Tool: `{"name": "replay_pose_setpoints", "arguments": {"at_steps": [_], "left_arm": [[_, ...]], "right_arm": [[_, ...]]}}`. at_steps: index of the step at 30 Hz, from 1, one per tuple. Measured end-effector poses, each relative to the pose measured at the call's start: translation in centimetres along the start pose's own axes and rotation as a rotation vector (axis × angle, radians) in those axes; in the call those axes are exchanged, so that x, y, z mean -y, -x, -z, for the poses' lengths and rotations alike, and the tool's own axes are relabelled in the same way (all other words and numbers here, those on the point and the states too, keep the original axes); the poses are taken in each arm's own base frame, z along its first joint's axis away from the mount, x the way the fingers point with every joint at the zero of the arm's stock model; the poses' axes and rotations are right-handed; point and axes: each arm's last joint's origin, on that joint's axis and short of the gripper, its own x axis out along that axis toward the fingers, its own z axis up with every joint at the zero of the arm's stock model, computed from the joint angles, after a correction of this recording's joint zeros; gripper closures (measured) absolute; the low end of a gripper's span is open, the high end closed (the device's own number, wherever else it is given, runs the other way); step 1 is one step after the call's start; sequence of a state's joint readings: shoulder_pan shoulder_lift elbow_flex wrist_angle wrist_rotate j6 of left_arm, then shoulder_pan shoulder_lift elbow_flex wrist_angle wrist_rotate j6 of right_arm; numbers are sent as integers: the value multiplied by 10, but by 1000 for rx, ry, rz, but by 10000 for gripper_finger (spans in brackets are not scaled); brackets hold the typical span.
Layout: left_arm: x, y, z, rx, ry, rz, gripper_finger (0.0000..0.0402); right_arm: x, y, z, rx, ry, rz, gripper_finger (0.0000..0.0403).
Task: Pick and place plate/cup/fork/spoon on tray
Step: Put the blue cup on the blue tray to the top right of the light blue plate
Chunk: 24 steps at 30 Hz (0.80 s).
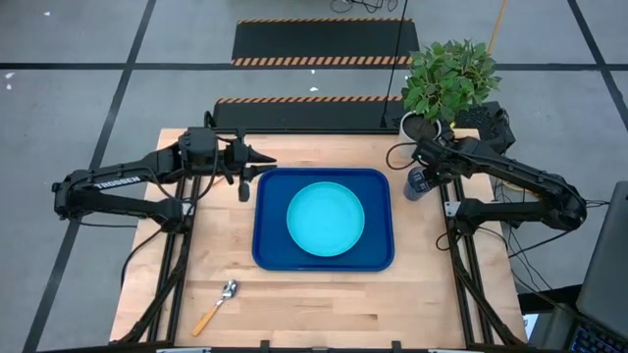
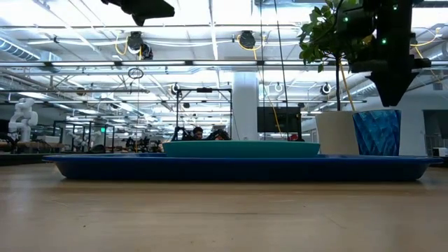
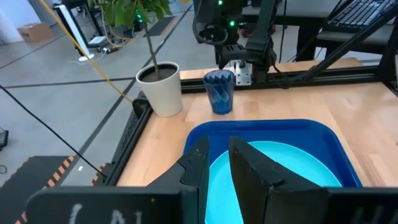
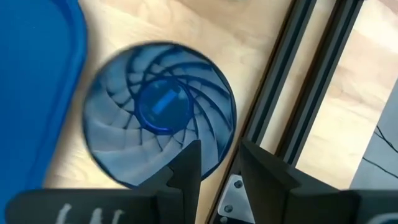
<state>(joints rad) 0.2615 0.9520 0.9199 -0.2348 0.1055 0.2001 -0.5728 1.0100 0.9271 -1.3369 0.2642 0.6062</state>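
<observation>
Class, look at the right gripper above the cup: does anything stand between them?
Nothing visible does. The right gripper hangs directly above the cup, which stands on the table beside the tray, near the plant pot.

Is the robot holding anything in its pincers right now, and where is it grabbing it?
Nothing is held. The right pincer hangs open just above the small dark blue translucent cup; the left pincer hovers empty over the blue tray's edge.

wooden table [image 1: 324, 294], tray [image 1: 270, 250], spoon [image 1: 218, 304], cup [image 1: 416, 183]
</observation>
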Motion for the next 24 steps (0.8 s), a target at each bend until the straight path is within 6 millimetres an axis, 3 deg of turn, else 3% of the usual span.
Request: {"name": "replay_pose_setpoints", "arguments": {"at_steps": [7,24], "left_arm": [[0,0,0,0,0,0,334],[0,0,0,-1,-1,0,334]], "right_arm": [[1,-16,7,-53,3,34,303],[-2,-18,3,-12,4,1,303]]}}
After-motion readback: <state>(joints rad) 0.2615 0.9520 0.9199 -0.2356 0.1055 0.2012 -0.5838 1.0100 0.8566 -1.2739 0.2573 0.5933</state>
